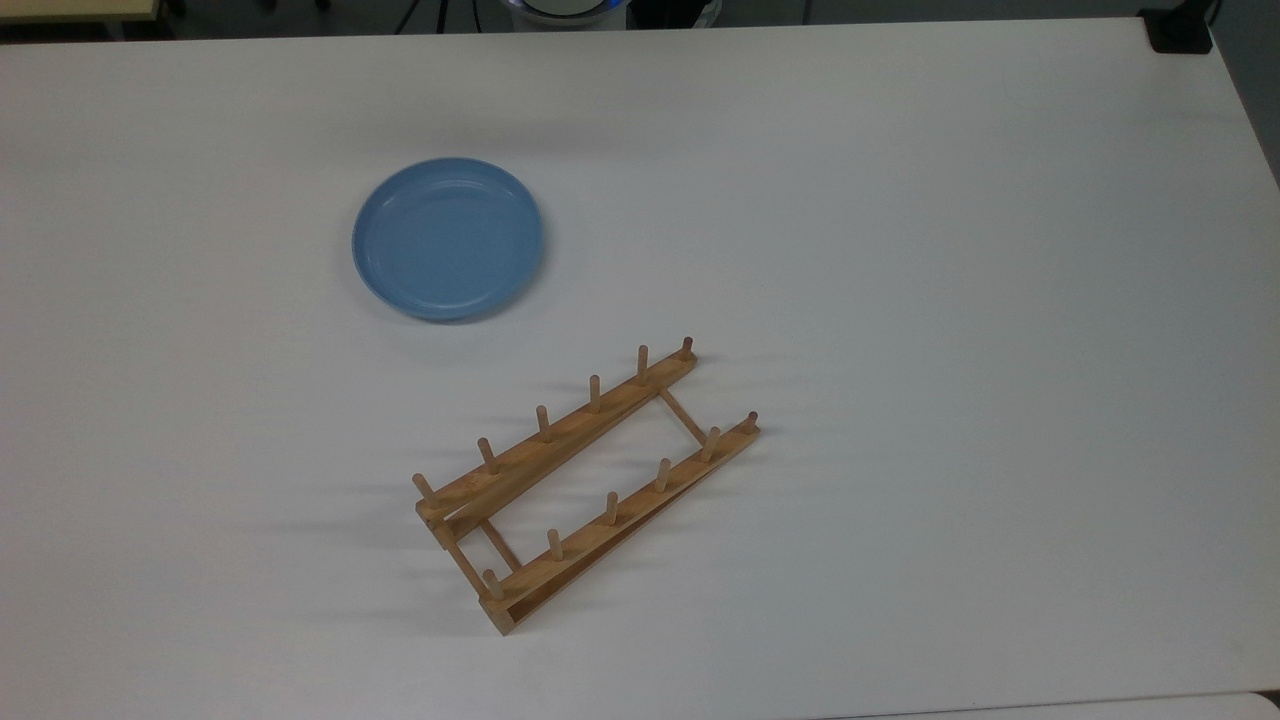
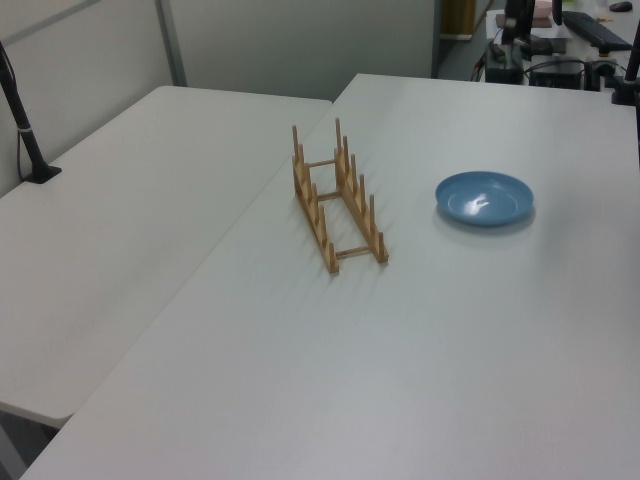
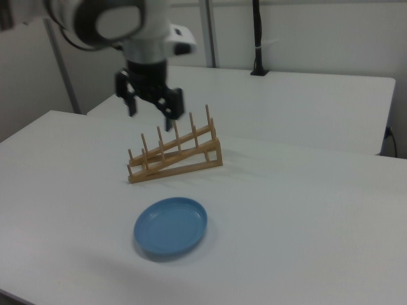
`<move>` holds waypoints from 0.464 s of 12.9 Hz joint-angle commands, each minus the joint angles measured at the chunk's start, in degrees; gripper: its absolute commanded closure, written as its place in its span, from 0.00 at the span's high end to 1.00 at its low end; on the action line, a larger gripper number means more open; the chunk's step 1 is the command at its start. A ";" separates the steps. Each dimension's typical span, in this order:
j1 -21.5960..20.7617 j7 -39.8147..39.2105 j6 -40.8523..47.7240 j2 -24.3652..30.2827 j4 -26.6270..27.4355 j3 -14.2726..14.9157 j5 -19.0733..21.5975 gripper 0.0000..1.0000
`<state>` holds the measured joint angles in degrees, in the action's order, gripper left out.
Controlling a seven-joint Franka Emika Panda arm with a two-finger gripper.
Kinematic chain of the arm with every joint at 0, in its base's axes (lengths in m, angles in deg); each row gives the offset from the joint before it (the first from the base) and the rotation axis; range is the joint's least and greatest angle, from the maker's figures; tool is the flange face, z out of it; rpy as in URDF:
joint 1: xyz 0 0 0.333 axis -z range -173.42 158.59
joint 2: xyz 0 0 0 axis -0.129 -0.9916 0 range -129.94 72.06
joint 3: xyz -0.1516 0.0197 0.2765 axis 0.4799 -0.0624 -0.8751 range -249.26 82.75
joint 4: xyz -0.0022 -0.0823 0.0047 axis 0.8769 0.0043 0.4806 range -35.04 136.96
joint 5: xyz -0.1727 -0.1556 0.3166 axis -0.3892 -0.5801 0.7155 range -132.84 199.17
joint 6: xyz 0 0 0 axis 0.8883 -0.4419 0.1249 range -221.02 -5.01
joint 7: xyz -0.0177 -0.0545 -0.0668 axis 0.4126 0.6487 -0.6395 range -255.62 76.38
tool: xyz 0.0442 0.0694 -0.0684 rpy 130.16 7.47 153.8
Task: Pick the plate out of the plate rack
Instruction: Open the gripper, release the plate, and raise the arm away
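Note:
The light-blue plate (image 1: 447, 238) lies flat on the white table, apart from the plate rack (image 1: 585, 480), toward the top view's upper left. In the left view the plate (image 2: 484, 197) sits to the right of the rack (image 2: 335, 195). In the right view the plate (image 3: 171, 227) lies in front of the rack (image 3: 175, 155). My gripper (image 3: 151, 113) hangs in the air well above the table, open, with nothing between its fingers. The wooden rack holds nothing between its pegs.
The white table (image 1: 900, 250) spreads wide around both things. A black block (image 1: 1180, 30) sits at its far right corner in the top view. A second table (image 2: 130, 200) with a black post (image 2: 25, 120) adjoins in the left view.

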<state>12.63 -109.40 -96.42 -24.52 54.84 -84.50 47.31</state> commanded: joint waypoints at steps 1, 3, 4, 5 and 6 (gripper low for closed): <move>-8.24 13.84 1.72 2.43 0.43 1.85 -0.87 1.00; -12.03 23.78 1.72 2.34 -0.45 2.64 -4.29 1.00; -13.35 26.52 1.55 2.08 -0.28 2.73 -5.00 1.00; -14.23 26.72 1.20 1.99 -0.10 2.73 -6.23 1.00; -14.85 25.94 -0.03 1.91 0.07 2.65 -8.68 1.00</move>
<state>1.39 -86.22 -95.13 -22.06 54.83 -83.61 43.08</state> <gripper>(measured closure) 0.000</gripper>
